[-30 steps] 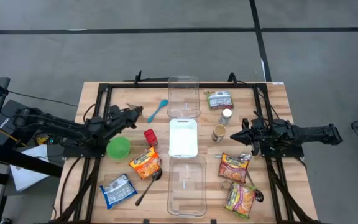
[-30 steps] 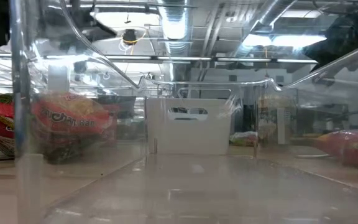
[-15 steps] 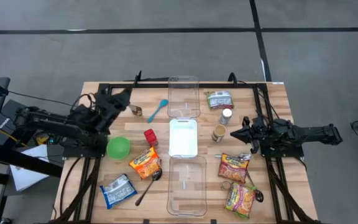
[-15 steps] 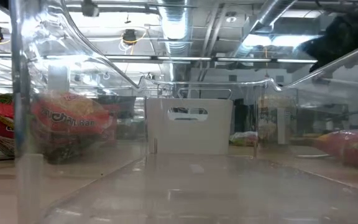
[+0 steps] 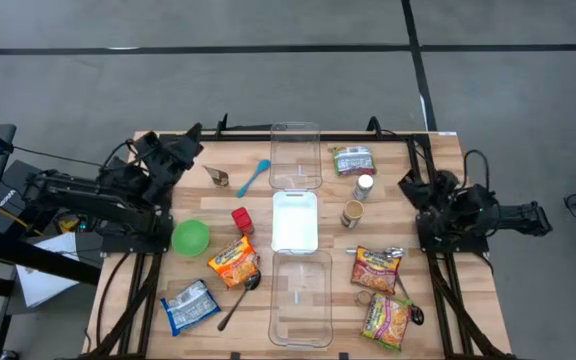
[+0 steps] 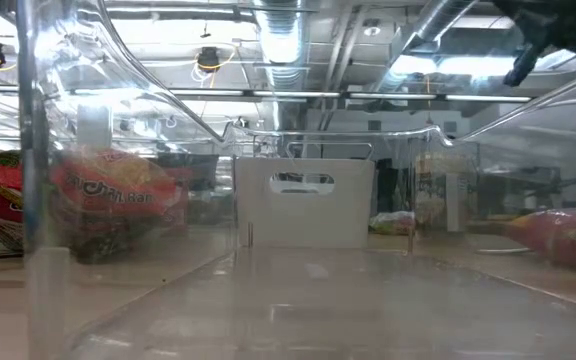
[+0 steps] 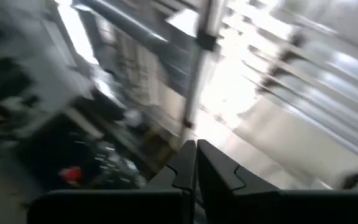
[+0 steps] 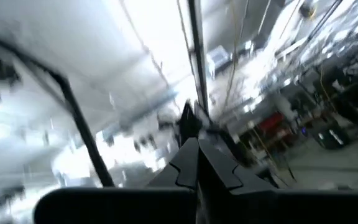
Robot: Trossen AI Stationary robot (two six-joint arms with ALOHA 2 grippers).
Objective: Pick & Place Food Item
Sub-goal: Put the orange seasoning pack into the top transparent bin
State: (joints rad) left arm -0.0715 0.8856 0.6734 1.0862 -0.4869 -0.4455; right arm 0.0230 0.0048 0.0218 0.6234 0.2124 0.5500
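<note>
Left gripper [image 5: 190, 135], fingers pressed together and holding nothing, sits raised over the far left corner of the wooden table [image 5: 438, 330]; the right gripper [image 5: 408, 183], likewise shut and empty, is drawn back at the right edge.

Which food item is meant is not given. Some way from the left gripper, toward the table's near side, lie a small red can [image 5: 242, 220] and, beyond it, an orange noodle packet [image 5: 233, 262] with its long axis slanting across the table. Just inward of the right gripper stand a small brown jar [image 5: 352, 213] and a white-capped shaker [image 5: 364, 185]; a second orange noodle packet [image 5: 376, 269] lies nearer the front edge, so the right arm looks closer to that cluster.

Down the middle run three containers: a clear plastic bin [image 5: 296, 156] at the far end, a white bin [image 5: 294, 221] between, and another clear bin [image 5: 301, 299] at the near end. All three appear to hold nothing.
</note>
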